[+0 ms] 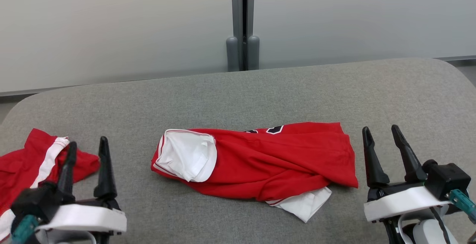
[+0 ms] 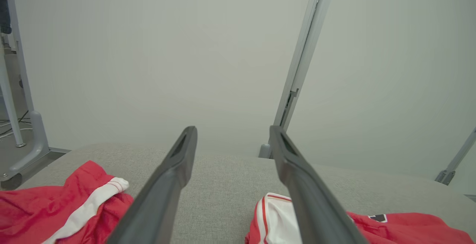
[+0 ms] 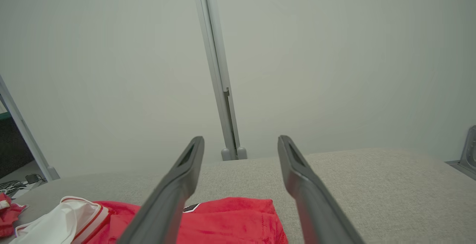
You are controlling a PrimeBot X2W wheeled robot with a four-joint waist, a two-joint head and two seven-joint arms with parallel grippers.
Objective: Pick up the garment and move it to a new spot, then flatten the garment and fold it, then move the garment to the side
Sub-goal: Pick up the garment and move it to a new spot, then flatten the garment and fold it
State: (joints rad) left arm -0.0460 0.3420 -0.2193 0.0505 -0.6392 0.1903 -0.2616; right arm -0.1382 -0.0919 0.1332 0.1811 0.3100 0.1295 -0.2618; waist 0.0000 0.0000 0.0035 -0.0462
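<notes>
My left gripper [image 1: 87, 141]: released, fingers spread with nothing between them, at the near left. One finger crosses the second red garment [image 1: 26, 166] in the head view; I cannot tell if it touches.
My right gripper [image 1: 380, 128]: likewise released and bare, at the near right, just beside the red garment [image 1: 267, 162] and apart from it.
Red garment: rumpled across the middle of the grey padded table [image 1: 238, 95], between my grippers. White lining is turned out at its left end, and a white flap pokes from under its near edge.
Left wrist view: my fingers [image 2: 167, 184] frame bare table, with the striped second garment on one side and the lined end on the other.
Right wrist view: the garment's far edge, with a black-and-white mark [image 3: 190, 208].
Far: pale wall panels and a grey post [image 1: 242, 21]. The left wrist view adds floor cables [image 2: 11, 121].
</notes>
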